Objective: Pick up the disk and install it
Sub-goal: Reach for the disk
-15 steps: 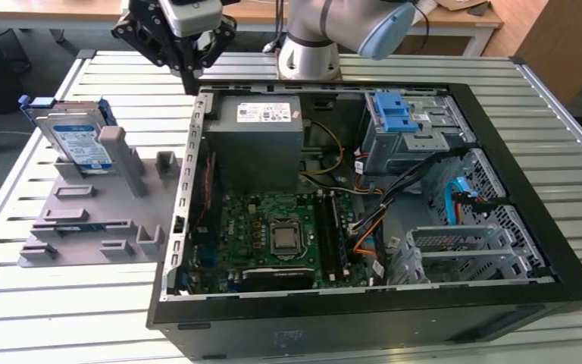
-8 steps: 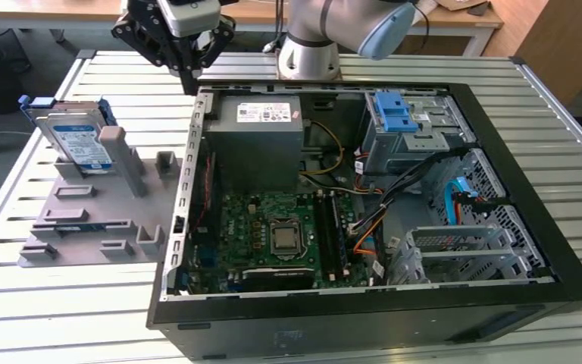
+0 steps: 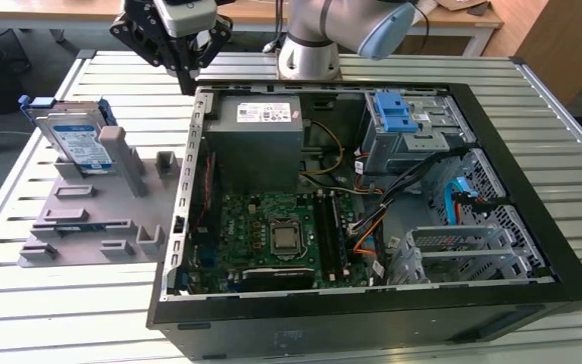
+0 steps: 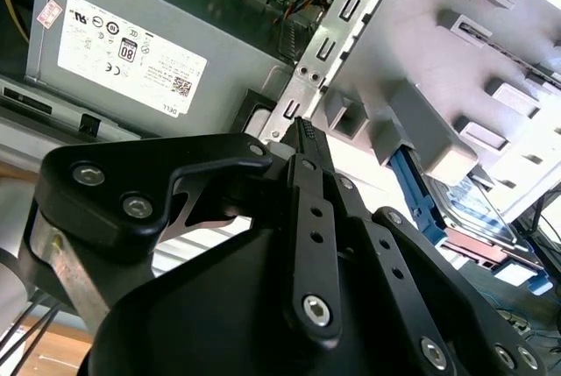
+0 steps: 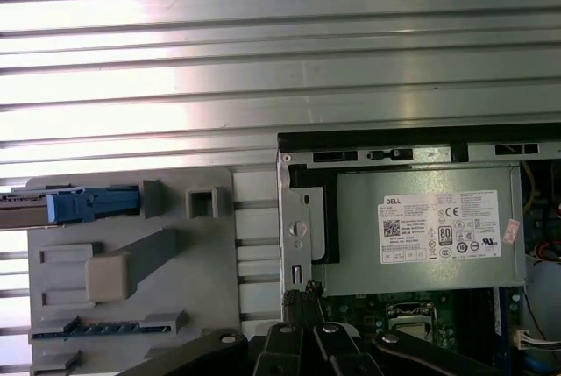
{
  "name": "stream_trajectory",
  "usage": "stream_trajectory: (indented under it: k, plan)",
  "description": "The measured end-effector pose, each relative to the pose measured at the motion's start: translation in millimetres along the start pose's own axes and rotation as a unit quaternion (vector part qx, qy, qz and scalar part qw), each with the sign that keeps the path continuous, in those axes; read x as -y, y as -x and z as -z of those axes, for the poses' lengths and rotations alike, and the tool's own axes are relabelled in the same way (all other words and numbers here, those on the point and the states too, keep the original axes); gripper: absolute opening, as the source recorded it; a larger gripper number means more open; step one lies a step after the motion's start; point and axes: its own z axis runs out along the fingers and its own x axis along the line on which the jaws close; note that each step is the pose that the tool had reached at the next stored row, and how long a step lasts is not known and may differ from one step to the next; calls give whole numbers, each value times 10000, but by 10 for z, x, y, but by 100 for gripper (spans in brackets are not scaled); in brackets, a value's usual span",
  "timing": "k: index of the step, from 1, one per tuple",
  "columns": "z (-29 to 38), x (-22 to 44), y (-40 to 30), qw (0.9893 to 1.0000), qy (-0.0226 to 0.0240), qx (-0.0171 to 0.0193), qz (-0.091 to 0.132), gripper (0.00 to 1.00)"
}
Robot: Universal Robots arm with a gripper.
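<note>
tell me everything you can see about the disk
The disk is a flat, rectangular silver hard drive with a white-and-blue label and blue plastic rails along its sides. It stands on edge, roughly upright, in a slot of the grey holder at the exterior view's left, outside the computer case. Only the holder touches it. The gripper hangs apart from it, near the case's corner, holding nothing.

My claw (image 4: pixel 304 126) is matt black; the table (image 5: pixel 263 43) is shiny ribbed metal; the disk (image 3: pixel 79 140) has blue plastic rails.
</note>
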Motion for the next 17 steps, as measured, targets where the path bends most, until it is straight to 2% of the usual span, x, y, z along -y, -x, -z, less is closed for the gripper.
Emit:
stream_trajectory:
  k: [17]
  plan:
    - [-5,4,-63,10000,0,0,0,11]
